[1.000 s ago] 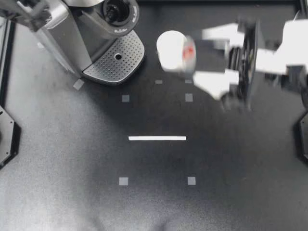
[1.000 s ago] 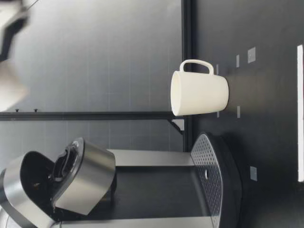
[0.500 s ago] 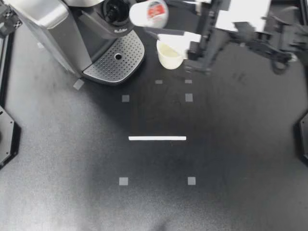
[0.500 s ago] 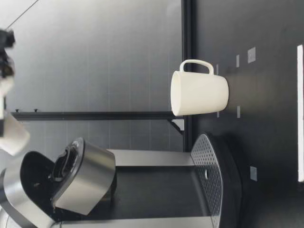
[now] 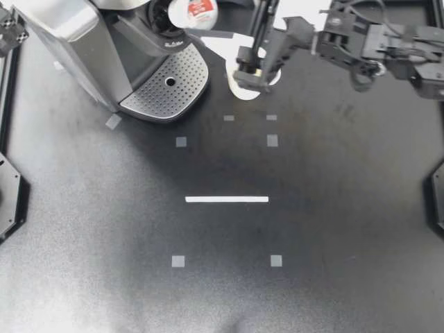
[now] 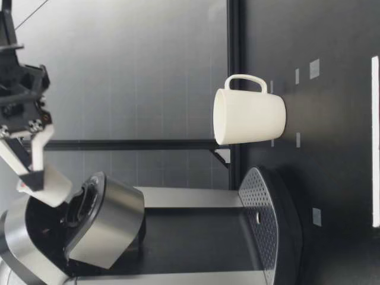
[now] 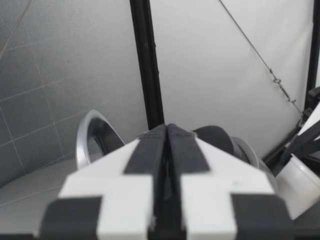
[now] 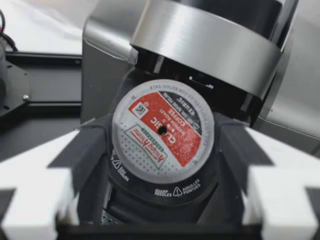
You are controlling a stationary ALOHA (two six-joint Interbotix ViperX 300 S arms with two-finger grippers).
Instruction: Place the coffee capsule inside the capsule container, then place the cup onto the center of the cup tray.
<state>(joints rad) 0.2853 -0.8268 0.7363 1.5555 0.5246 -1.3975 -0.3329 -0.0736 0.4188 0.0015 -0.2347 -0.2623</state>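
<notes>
The white cup [image 6: 249,117] stands on the desk [image 5: 222,229] beside the coffee machine's cup tray [image 5: 156,94]. Farther back, my right gripper [image 5: 202,14] squeezes the coffee capsule [image 5: 201,8] just over the open capsule container [image 5: 161,16]. My left gripper [image 7: 167,150] is pressed together, holding nothing.

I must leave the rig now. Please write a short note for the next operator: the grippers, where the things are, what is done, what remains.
My right gripper is shut on the coffee capsule, holding it at the mouth of the open capsule container; it does not look seated.
My left gripper is shut and empty.
The cup stands upright on the table beside the machine, not on the cup tray.
Done: capsule brought to the container.
Left: seat and release the capsule, then put the cup on the tray's center.
</notes>
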